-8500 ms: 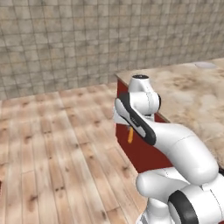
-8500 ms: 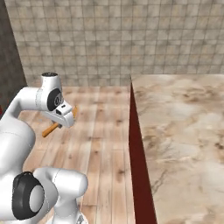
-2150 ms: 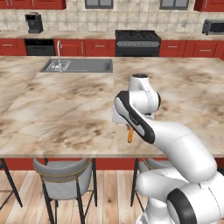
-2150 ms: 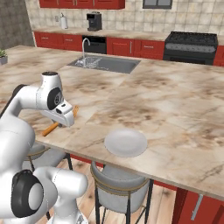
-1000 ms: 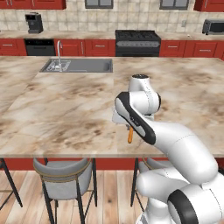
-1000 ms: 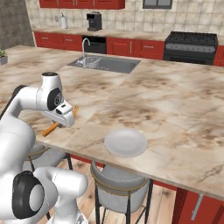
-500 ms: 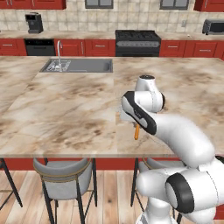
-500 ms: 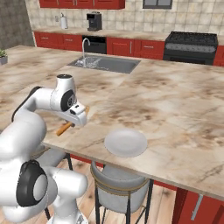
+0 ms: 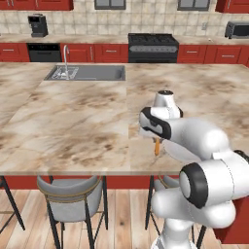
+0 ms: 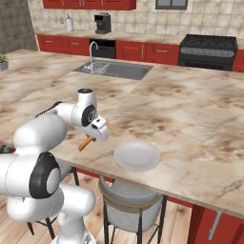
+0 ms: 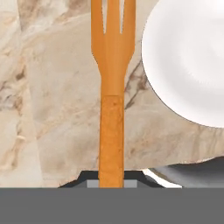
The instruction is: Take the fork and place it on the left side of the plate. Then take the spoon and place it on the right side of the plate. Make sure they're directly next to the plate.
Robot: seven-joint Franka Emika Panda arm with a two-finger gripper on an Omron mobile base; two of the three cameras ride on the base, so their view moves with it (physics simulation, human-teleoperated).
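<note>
Marble island counter (image 9: 73, 121); inset steel sink (image 9: 87, 73) with faucet (image 9: 64, 51); grey stools (image 9: 73, 194) beneath — black range (image 10: 207, 45), coffee maker (image 10: 101, 23) behind

since a second ago the arm has shifted slightly over the counter (image 10: 200, 138), carrying the gripper (image 10: 97, 129) and its clamped orange fork (image 10: 86, 142) closer to the plate (image 10: 137, 155), now near its left edge.

**Flat, even render light, slightly soft detail**

All views bright, no clear light source, no glare. Base views mildly blurry; far cabinets and stove soft. Faint shadow under the marble counter (image 10: 190, 143) edge onto the stools. Hand view sharpest: fork (image 11: 112, 87) crisp ahead of the jaws, plate (image 11: 188, 57) to one side of it near-blown white, fine rim ridges barely readable. No edge distortion.
</note>
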